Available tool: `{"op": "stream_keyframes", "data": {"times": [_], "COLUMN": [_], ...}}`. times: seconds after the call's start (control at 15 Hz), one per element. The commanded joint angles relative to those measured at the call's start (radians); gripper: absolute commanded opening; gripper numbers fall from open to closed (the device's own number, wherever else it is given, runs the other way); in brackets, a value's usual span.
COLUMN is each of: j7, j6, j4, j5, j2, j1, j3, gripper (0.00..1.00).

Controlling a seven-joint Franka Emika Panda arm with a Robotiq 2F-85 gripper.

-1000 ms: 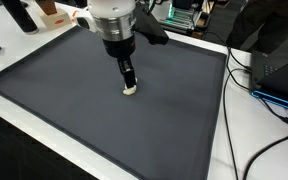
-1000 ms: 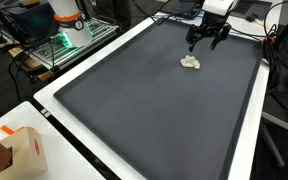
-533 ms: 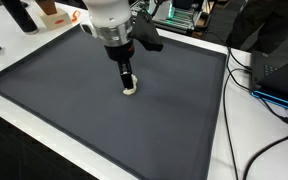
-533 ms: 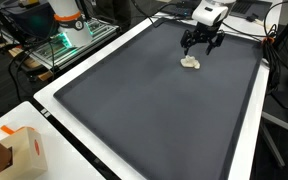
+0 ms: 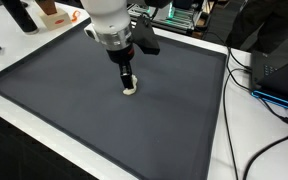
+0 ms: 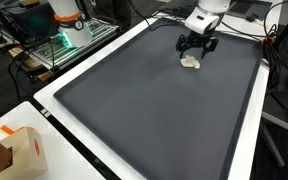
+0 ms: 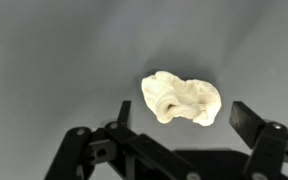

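The hand (image 6: 191, 52), released and spread wide, hovers just above the small cream lump (image 7: 181, 99) on the dark surface (image 5: 64, 110), already centred, so a straight, gentle descent seems wisest.

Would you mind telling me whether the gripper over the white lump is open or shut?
Open: in the wrist view the gripper has its fingers wide apart, with the white lump seen between them.

One pale lump (image 7: 181, 100), one dark mat (image 5: 74, 125), one claw (image 6: 196, 50) — and one small cardboard carton (image 6: 22, 152)
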Motion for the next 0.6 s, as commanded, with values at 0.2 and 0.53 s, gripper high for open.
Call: {"op": "stream_keyframes", "data": {"times": [0.2,0.53], "j7": [0.004,0.000], "j6": [0.073,0.093], "j4": [-0.034,-0.032], "j5": [0.022,0.024], "j2": [0.014,0.033], "j1": [-0.008,-0.008], "j3": [0.006,0.008], "gripper": [1.00,0.94]}}
